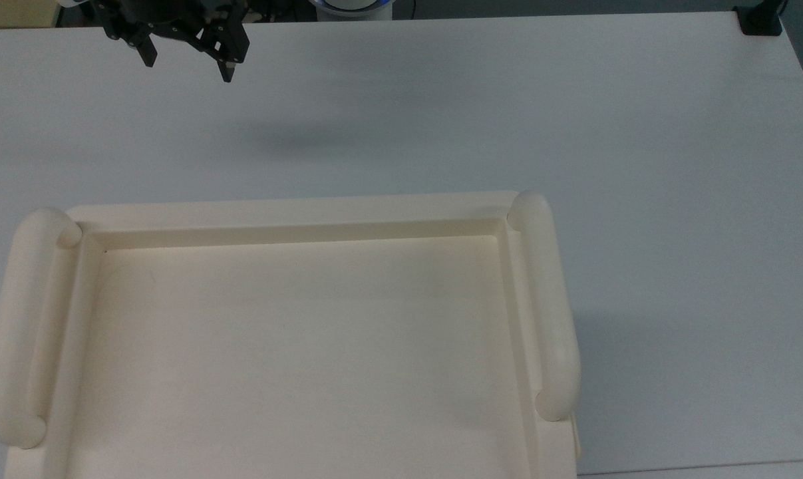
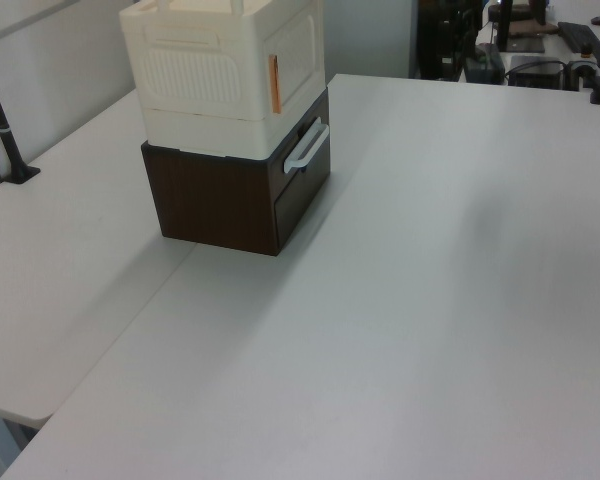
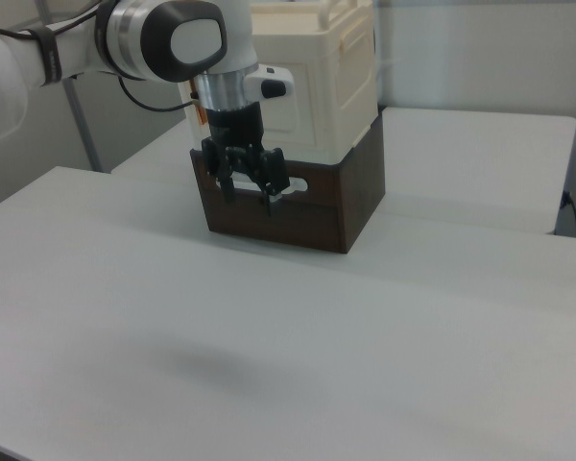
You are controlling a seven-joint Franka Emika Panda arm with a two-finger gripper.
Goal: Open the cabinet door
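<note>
Door (image 2: 292, 50) on cabinet's (image 2: 195, 75) right face in left view, shut, far end of table (image 2: 430, 280). Probably light, stiff; best pulled at orange-strip edge. Gripper (image 3: 248, 197) spread, empty, hovering well apart.

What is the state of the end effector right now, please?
End effector: open, holding nothing, hanging above the table, away from the cabinet.
</note>
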